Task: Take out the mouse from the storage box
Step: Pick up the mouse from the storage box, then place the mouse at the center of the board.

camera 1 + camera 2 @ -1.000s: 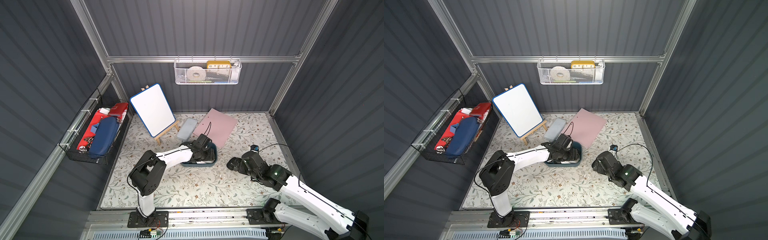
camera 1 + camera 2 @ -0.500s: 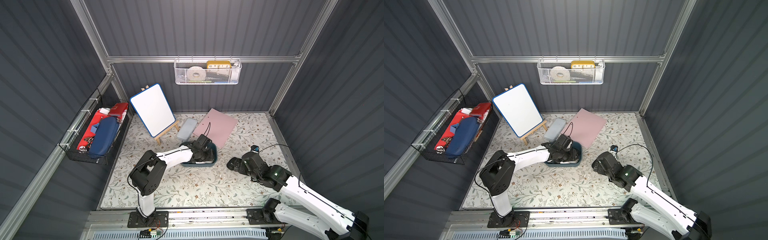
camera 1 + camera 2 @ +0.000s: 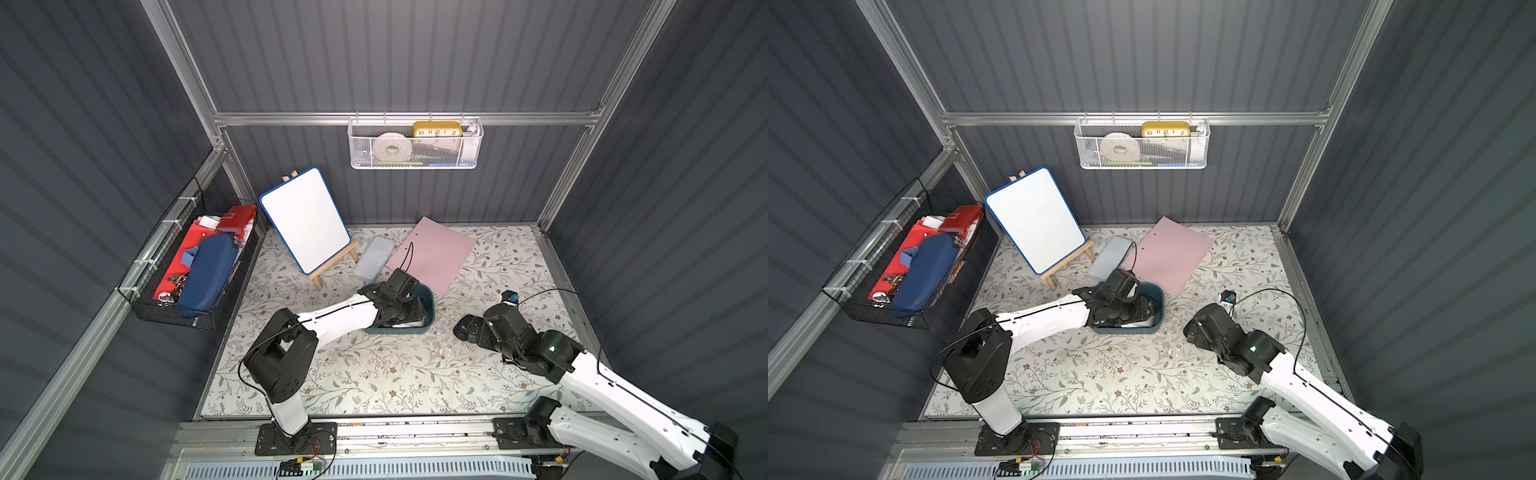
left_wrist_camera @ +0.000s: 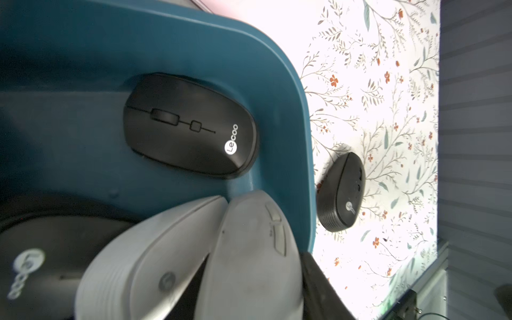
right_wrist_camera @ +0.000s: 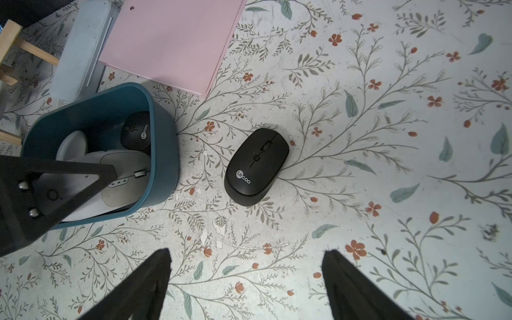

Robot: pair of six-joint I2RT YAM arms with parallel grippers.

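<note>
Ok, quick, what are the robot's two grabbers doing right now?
Left gripper: closed on a white mouse in the storage box.
Right gripper: open, empty.

The storage box (image 5: 166,155) sits on the table (image 3: 374,374) with several mice (image 4: 191,124) inside it. Another mouse (image 5: 256,163) lies on the table just to its right. A case (image 3: 374,257) lies just behind it, a folder (image 3: 432,253) behind-right, and a board (image 3: 305,220) stands behind-left.

From above, my left arm (image 3: 345,318) covers most of the storage box (image 3: 430,309). At my left wrist, two white mice (image 4: 249,249) are blurred and cut off, one perhaps pinched by my left gripper (image 3: 409,316), its jaws mostly out of frame.
</note>
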